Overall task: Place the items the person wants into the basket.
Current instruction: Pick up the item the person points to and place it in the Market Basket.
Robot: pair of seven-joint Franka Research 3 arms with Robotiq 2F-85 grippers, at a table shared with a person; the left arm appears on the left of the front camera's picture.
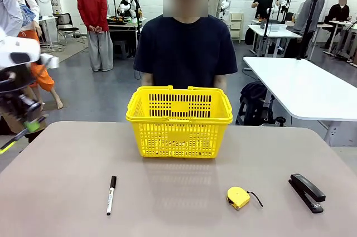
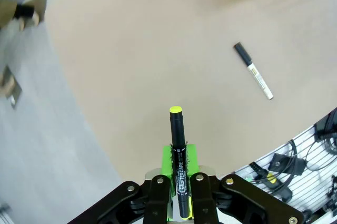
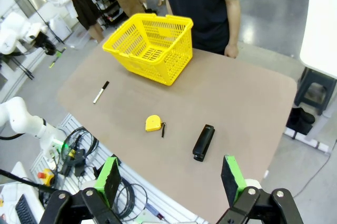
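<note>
Fingers of the left gripper [image 2: 179,158] are closed on the slim black pen [image 2: 177,145], whose barrel is pinched between the green pads. The pen's long axis runs crosswise to the fingers, and its yellow tip points out to one side of the fingertips, above the table [image 2: 158,39]. In the front view that gripper [image 1: 27,121] hangs blurred just off the table's left edge, with the pen [image 1: 14,141] slanting down toward picture left.

The right gripper [image 3: 170,179] is spread wide with nothing between its pads, high over the robot's side of the table. The small yellow tape measure [image 1: 238,197] lies on the near part of the table, right of middle, between the white marker [image 1: 111,194] and the black stapler [image 1: 307,192]. The yellow basket [image 1: 178,131] stands upright at the far side, just in front of the person [image 1: 186,53].
</note>
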